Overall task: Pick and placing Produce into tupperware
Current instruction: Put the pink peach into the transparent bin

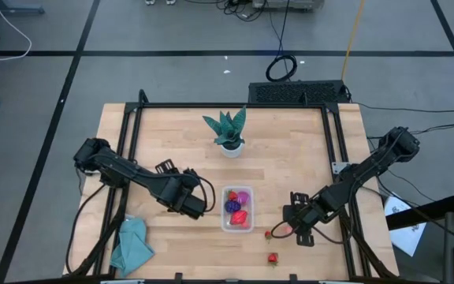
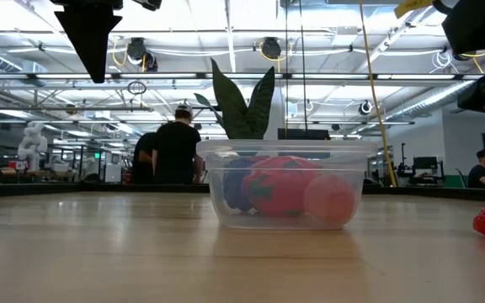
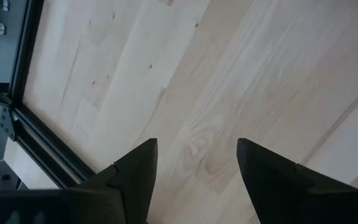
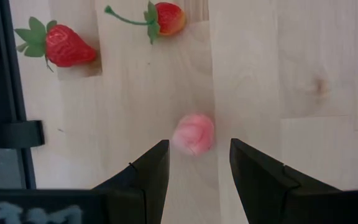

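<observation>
The clear tupperware (image 1: 237,209) stands on the table near its middle and holds a magenta, a dark purple and a red fruit; the low view shows the tupperware (image 2: 285,194) from the side. A pale pink fruit (image 4: 193,134) lies on the table just ahead of my right gripper (image 4: 199,152), whose open fingers stand on either side of it without touching. Two red strawberries (image 4: 70,46) (image 4: 166,17) lie beyond it on the wood. My right gripper (image 1: 290,226) is right of the tupperware. My left gripper (image 3: 196,158) is open over bare wood, and that left gripper (image 1: 194,203) is left of the tupperware.
A green plant in a white pot (image 1: 228,130) stands toward the far edge, behind the tupperware. A teal cloth (image 1: 132,243) lies at the near left corner. A black frame (image 1: 132,118) runs along the table's sides. People stand in the room beyond.
</observation>
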{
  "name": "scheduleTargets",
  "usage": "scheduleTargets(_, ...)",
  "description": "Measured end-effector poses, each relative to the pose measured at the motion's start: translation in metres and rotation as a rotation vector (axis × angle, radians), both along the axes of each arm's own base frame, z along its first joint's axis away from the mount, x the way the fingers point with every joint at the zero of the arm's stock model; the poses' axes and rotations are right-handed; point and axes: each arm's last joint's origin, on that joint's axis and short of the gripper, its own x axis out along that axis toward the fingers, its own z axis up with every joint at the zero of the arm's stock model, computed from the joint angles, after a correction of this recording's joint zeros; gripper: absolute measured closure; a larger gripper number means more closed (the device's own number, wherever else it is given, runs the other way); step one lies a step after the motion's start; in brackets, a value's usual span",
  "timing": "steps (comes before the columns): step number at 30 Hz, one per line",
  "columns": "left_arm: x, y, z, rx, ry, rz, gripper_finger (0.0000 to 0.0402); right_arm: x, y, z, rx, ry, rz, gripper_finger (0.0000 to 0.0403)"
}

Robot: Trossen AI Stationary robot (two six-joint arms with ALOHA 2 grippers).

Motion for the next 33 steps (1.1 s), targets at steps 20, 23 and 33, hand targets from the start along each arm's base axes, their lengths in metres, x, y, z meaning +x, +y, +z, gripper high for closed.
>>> scheduleTargets(20, 0.0, 0.0, 0.0, 0.0, 0.0, 0.001, 0.0176, 0.006, -0.009, 0.0, 0.031, 0.026, -0.087, 0.0221)
scheduleTargets(23, 0.0, 0.0, 0.0, -0.001, 0.001, 0.001, 0.0176, 0.006, -0.009, 0.0, 0.028, 0.031, -0.087, 0.0214)
scheduleTargets(33, 0.0, 0.0, 0.0, -0.001, 0.0, 0.001, 0.0176, 0.0, -0.011, -0.022, 0.113, 0.036, -0.122, 0.0211)
